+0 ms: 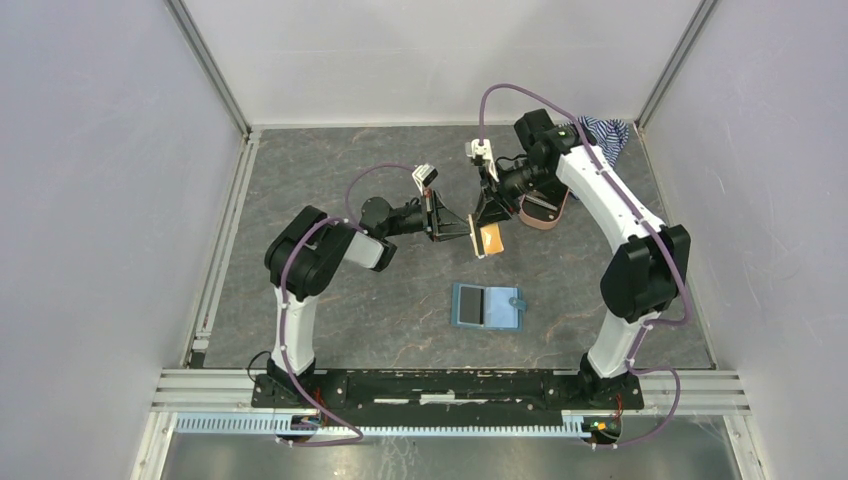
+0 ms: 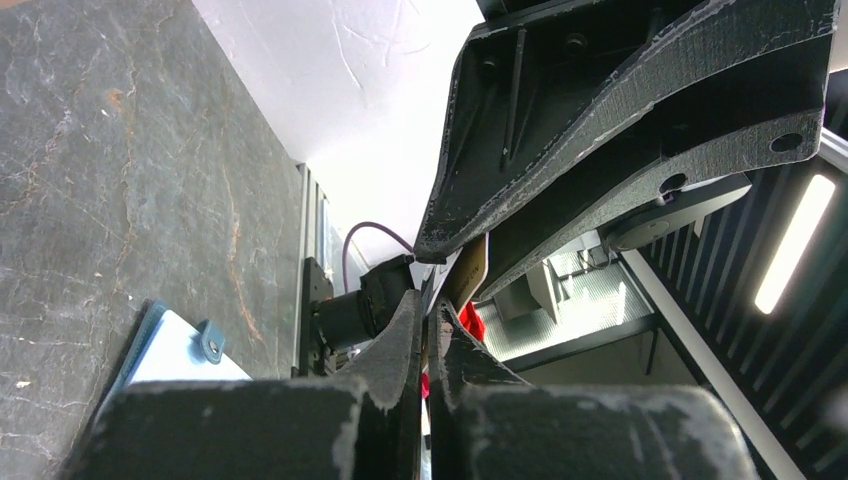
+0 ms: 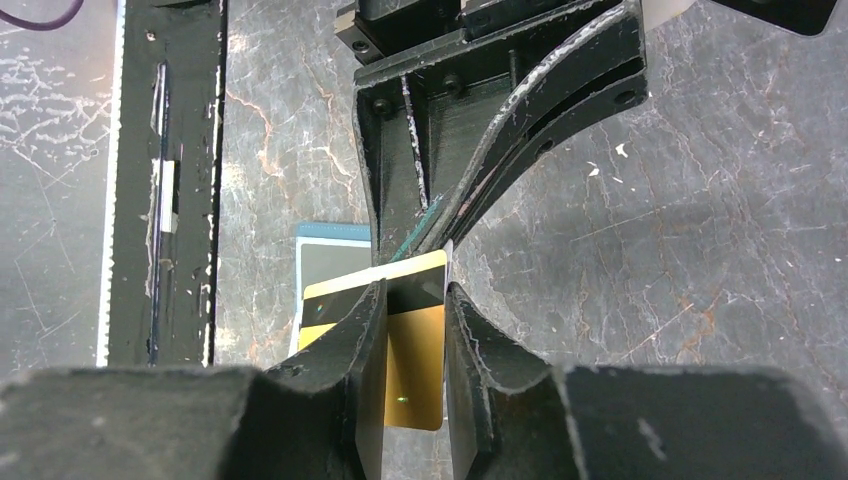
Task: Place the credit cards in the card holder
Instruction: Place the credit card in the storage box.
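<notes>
While the card holder (image 1: 488,306) lies open on the table (image 1: 330,300), a dark card (image 1: 466,305) seemingly already seated in it, a tan-gold credit card (image 3: 415,370) is pinched aloft by the right gripper (image 3: 415,290), the left gripper (image 2: 427,310) being pressed nearly together at its upper edge, so insertion remains outstanding.

gold card (image 1: 490,238): upright, held aloft | card holder (image 1: 505,308): teal, flat on table, dark card (image 1: 467,304) in it
</notes>
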Available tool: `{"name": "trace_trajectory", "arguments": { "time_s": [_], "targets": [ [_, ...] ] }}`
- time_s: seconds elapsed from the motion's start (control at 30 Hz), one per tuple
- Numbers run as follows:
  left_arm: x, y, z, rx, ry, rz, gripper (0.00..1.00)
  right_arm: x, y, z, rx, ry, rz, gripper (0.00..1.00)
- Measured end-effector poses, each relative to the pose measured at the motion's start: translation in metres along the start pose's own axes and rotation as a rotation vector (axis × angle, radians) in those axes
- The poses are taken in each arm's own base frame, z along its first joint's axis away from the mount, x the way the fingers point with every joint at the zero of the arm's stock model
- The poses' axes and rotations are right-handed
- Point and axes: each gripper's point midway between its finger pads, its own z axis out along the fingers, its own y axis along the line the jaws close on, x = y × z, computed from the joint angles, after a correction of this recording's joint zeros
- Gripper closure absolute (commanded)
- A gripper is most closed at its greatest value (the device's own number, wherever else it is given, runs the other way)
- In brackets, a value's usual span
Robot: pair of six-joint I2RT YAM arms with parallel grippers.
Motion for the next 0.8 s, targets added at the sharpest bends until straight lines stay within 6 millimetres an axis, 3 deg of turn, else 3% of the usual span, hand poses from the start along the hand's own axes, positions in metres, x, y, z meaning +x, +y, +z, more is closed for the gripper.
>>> {"name": "trace_trajectory", "arguments": {
  "time_s": [0.23,0.43,0.67,0.8],
  "targets": [
    [0.001,0.009,-0.001,-0.011,0.007,-0.028,0.98,0.005,-0.007,0.005,-0.019,-0.008,0.056,0.94],
    [-0.001,0.009,0.000,-0.010,0.004,-0.039,0.98,0.001,-0.011,0.003,-0.010,-0.014,0.072,1.00],
    [0.002,0.016,-0.001,-0.020,0.015,-0.057,0.98,-0.003,-0.018,-0.002,0.005,-0.047,0.076,1.00],
    [0.013,0.033,-0.002,-0.049,0.041,-0.121,0.98,-0.025,-0.024,-0.010,0.009,-0.135,0.015,1.00]
  ]
}}
